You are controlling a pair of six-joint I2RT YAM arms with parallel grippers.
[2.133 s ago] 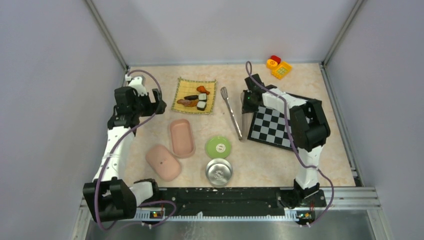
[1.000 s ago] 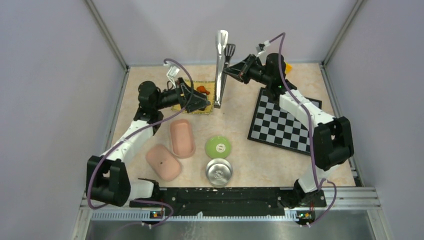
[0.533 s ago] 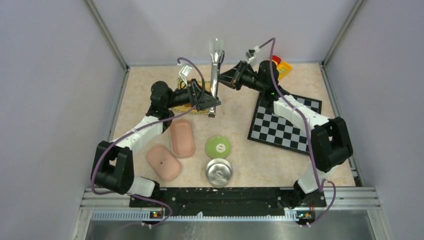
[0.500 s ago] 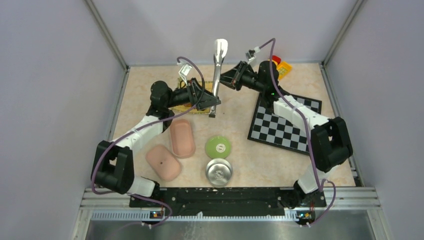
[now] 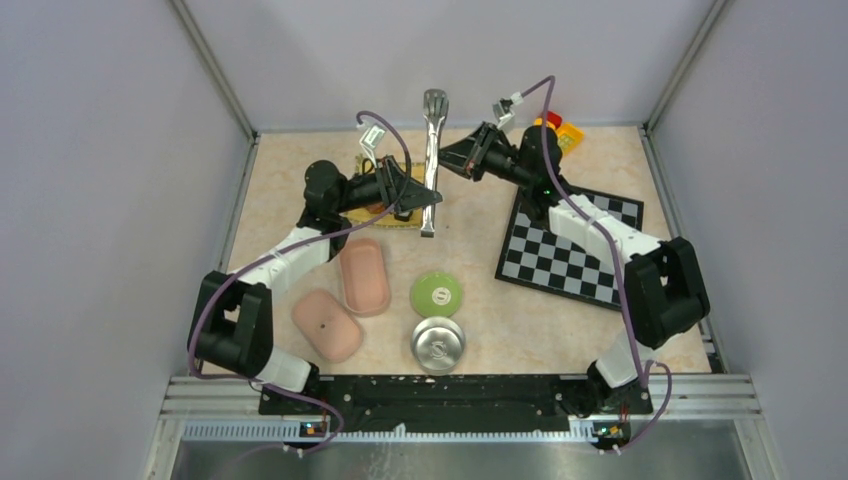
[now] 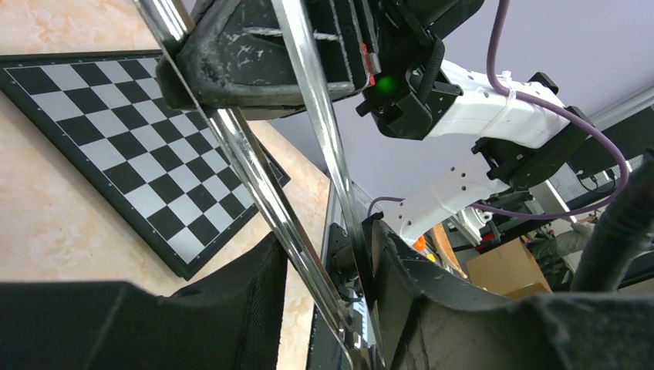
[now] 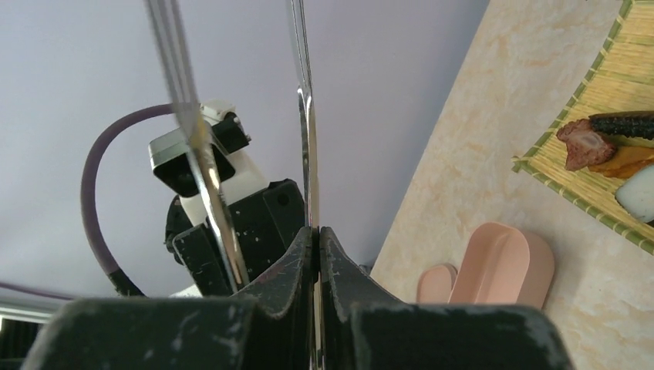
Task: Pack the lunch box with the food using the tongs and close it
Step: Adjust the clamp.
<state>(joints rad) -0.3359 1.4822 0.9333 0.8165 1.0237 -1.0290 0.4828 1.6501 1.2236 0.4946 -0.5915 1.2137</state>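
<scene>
Hanging upright over the far middle of the table, the long slim silver metal tongs (image 5: 432, 140) no longer lay beside the black-and-white checkerboard (image 5: 560, 255), where they had rested two seconds earlier. The right gripper (image 5: 447, 156) had lifted them, scoop tips up and joined end down. In the right wrist view its fingers (image 7: 289, 270) were clenched on just one of the two narrow arms, with the other arm standing free beside them.

The left gripper (image 5: 424, 200), whose jaws had gaped wide a second before, had swung across and drawn in around the lower part of the tongs. In the left wrist view both silver arms ran between its fingers (image 6: 247, 308) and lay close against them. Whether they were pressing firmly yet could not be told.

This looked like a handover to the left arm, caught midway. Letting go on the right before the left had truly gripped would probably drop the tongs.

Packing itself had not begun. The small toy food (image 7: 598, 142) sat on the green-edged bamboo mat (image 7: 617, 69) under the left arm. The pink oval lunch box (image 5: 364, 275) lay open nearer the bases with nothing visible inside — its pink lid (image 5: 326, 324) just beside it
</scene>
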